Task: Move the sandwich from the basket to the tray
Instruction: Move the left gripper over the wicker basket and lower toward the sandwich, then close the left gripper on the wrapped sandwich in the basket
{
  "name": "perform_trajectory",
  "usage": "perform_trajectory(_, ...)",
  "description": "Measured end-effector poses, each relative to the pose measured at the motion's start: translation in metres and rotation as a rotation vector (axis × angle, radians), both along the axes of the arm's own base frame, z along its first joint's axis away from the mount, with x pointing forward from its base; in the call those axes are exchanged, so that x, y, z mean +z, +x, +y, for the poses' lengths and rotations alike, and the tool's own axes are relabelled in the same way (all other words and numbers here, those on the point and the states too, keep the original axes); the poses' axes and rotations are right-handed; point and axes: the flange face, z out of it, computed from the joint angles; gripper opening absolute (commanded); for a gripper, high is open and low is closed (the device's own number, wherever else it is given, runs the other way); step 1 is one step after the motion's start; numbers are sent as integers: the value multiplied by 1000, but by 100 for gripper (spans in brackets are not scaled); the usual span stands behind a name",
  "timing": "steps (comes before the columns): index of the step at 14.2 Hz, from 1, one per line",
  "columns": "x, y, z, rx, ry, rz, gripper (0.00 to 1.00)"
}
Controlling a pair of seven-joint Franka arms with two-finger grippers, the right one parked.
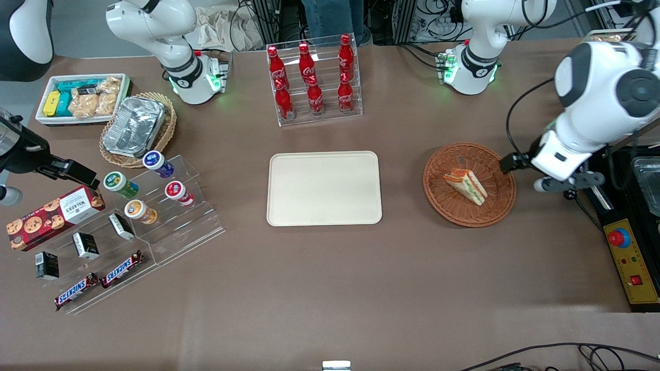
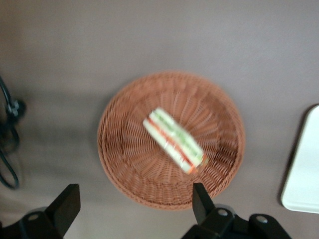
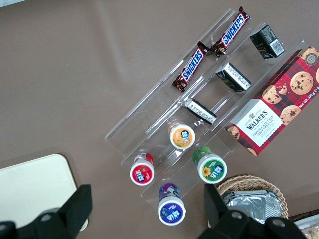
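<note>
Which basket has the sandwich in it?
The round reddish-brown basket at the working arm's end of the table, with the sandwich lying in it. The lighter basket holds a foil pan. The gripper hangs above the sandwich's basket, jaws open.

Sandwich [image 1: 466,186] wedge, on side in reddish wicker basket [image 1: 439,194]; cream tray [image 1: 324,188] flat nearby, w/ gap.
</note>
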Motion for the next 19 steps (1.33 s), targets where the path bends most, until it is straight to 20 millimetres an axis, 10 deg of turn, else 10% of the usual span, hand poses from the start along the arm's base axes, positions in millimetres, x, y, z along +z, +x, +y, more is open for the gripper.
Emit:
perform_trajectory(4,-42,-18,-24,187,44,57,100)
perform_trajectory(13,-113,13,-69,488,21,-17,99)
perform_trajectory(19,-167,-13,-64,510,10,-57,97)
